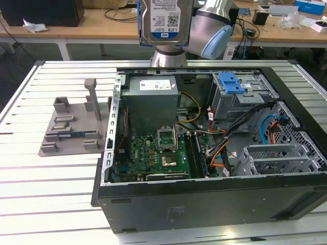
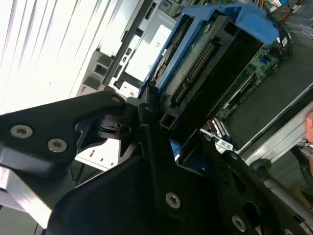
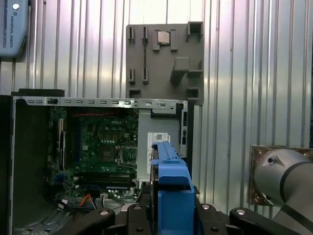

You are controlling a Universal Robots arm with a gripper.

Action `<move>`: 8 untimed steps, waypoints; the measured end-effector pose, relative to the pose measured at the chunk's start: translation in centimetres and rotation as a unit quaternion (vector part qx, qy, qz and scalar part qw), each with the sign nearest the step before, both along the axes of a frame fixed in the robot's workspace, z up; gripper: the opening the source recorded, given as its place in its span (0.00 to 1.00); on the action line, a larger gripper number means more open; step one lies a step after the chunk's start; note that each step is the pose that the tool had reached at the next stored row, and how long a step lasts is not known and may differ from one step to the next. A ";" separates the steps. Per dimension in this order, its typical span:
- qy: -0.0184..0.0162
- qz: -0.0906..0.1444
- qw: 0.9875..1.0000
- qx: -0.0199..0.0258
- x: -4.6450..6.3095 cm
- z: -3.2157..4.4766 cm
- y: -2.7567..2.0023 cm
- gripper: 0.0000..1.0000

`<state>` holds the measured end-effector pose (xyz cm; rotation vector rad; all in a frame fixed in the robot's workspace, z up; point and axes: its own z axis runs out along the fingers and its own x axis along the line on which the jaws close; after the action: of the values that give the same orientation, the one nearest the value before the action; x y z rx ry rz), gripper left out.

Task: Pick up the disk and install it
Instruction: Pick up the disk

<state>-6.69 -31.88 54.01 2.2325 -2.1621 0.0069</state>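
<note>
- Step in hand, as we judge it: carrying the disk (image 1: 164, 20) toward its bay; it hangs in the gripper (image 2: 168, 125), high above the open computer case (image 1: 204, 201), label face toward the exterior camera.
- To do this well, we reckon: keep the grip square on the blue carrier bracket (image 3: 172, 181) so the drive cannot swing; keep the connector edge (image 2: 195, 68), which points back toward the gripper, off the case wall; pass well above the cable bundle (image 1: 225, 148) and the power supply (image 1: 152, 99), both below the gripper.
- Drive cage (image 1: 240, 99) with its blue latch (image 1: 231, 81) sits below the gripper and off to one side; motherboard (image 3: 105, 147) also below.
- Gripper: jaws drawn in narrow and clamped on the disk's near end; fingers (image 2: 149, 142) press the carrier from both sides; nothing else touched.
- Grey parts fixture (image 1: 71, 127) lies beside the case, well apart from the gripper.
</note>
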 end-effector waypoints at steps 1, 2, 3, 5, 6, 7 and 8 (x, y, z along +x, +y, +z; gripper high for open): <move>0.000 0.000 1.000 0.000 0.3 -0.12 -0.23 0.36; 0.000 0.000 1.000 0.000 0.6 -0.20 -0.35 0.36; 0.000 0.000 1.000 0.000 0.7 -0.25 -0.42 0.36; 0.000 0.000 1.000 0.000 1.1 -0.40 -0.66 0.36; 0.000 0.000 1.000 0.000 1.2 -0.46 -0.75 0.36; 0.000 0.000 1.000 0.000 1.4 -0.52 -0.87 0.36; 0.000 0.000 1.000 0.000 1.5 -0.58 -0.99 0.36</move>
<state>-5.17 -32.86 53.43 2.2324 -2.1620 0.0069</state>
